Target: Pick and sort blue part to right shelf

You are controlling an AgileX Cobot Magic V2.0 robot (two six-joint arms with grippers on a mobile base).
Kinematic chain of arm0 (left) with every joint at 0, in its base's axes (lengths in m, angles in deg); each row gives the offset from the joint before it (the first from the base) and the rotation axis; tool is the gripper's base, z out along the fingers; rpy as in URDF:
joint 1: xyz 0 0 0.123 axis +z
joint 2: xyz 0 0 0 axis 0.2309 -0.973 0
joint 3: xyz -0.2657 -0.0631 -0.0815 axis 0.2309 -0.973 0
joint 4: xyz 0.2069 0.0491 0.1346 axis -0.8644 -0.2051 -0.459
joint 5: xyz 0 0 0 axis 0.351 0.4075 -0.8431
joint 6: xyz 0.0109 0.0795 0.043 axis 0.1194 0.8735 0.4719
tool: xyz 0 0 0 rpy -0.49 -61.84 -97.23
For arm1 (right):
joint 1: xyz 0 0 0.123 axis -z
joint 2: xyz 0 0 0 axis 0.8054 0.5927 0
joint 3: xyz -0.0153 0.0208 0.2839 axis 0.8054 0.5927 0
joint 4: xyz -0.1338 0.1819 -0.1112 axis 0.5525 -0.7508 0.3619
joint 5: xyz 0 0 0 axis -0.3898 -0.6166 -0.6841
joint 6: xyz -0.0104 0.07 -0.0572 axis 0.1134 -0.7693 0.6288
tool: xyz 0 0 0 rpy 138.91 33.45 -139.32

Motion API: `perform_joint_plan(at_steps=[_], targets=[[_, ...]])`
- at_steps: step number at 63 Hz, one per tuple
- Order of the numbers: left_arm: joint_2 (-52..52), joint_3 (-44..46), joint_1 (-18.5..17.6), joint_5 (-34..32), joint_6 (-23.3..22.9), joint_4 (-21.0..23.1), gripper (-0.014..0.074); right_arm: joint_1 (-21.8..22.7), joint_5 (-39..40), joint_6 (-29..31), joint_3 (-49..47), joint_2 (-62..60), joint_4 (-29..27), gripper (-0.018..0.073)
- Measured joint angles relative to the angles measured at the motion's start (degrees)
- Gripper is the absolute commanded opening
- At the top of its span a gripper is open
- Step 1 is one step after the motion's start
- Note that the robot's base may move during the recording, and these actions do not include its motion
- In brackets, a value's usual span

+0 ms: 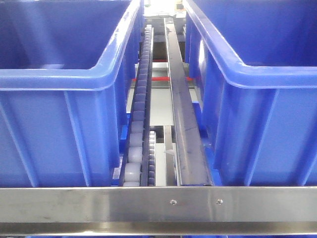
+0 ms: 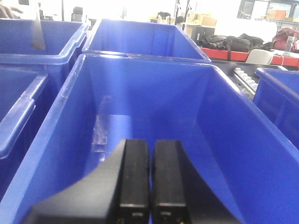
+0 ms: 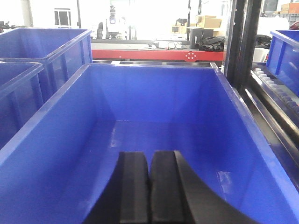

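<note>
The blue part shows in no view. The right shelf fills the front view, with its steel front rail [image 1: 99, 203] and two screws along the bottom. Neither gripper appears in that view. In the left wrist view my left gripper [image 2: 151, 142] is shut with nothing held, hanging over the inside of a large blue bin [image 2: 140, 88]. In the right wrist view my right gripper [image 3: 150, 154] is also shut and holds nothing, above the floor of another blue bin [image 3: 154, 95]. No object lies on either bin floor where it shows.
Two large blue bins [image 1: 59, 119] [image 1: 267, 109] stand on the shelf either side of a grey roller track [image 1: 138, 119] and a steel guide bar [image 1: 183, 124]. More blue bins [image 2: 28, 51] [image 3: 32, 56] stand beside and behind. A red beam [image 3: 159, 54] crosses the background.
</note>
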Motion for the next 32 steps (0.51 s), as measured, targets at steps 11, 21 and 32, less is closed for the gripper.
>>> perform_joint_plan(at_steps=[11,21,32], targets=[[0.0,0.0,0.0,0.0,0.0,0.0,0.0123,0.0,0.0,0.0,0.0,0.0,0.0,0.0057],[0.0,-0.1,0.0,0.0,0.0,0.0,0.0123,0.0,0.9,0.0,1.5,0.0,0.0,0.0057],[0.0,-0.1,0.0,0.0,0.0,0.0,0.0123,0.0,4.3,0.0,9.6,-2.5,0.0,0.0057]])
